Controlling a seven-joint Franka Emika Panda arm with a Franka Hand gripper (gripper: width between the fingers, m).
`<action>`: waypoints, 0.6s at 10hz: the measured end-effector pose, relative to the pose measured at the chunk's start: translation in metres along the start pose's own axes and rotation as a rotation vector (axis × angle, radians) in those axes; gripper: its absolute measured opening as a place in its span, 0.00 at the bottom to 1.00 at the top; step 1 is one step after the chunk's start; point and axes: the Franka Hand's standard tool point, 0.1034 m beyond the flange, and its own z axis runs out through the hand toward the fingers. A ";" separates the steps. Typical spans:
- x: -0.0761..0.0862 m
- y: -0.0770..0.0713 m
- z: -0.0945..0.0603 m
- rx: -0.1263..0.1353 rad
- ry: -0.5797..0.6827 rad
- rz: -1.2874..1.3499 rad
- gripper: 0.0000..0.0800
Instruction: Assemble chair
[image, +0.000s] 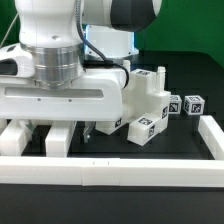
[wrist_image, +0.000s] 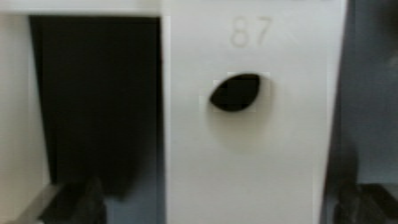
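Chair part (wrist_image: 249, 150): white flat face across the middle
Hole (wrist_image: 235, 92): dark oval in that face
Number (wrist_image: 251, 32): faint 87, near the hole
Fingers (wrist_image: 75, 203): dark, blurred, spread wide, clear of the part

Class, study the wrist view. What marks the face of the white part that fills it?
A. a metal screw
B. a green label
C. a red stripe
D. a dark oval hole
D: the white part has one dark oval hole near a faint number; no stripe, screw or label shows.
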 end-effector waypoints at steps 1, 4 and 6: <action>0.000 0.000 0.000 -0.001 0.002 0.000 0.81; 0.001 0.002 0.000 -0.003 0.004 0.003 0.65; 0.001 0.001 0.000 -0.003 0.005 0.002 0.48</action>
